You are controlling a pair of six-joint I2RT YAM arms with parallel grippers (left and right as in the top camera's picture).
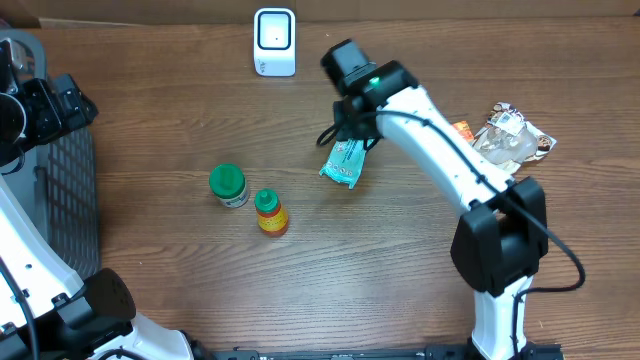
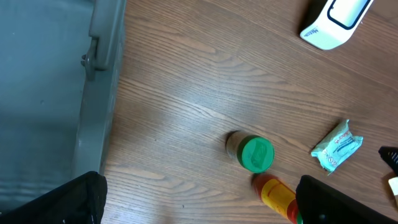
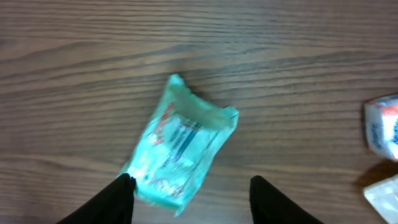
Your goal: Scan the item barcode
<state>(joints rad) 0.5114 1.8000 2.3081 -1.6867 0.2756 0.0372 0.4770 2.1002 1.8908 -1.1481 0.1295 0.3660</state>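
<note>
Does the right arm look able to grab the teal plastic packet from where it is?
Probably yes: the right end effector hangs right over the teal plastic packet, fingers spread, and nothing covers the packet.

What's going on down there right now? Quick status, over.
Left gripper open, empty. Right gripper open over teal packet, lying on table. Nothing between packet and white scanner.

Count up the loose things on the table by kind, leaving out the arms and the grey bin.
white scanner: 1
green-lidded jar: 1
orange bottle: 1
soft packets: 2, the teal packet and the crinkled packet
small red-and-white item: 1
Total: 6
</note>
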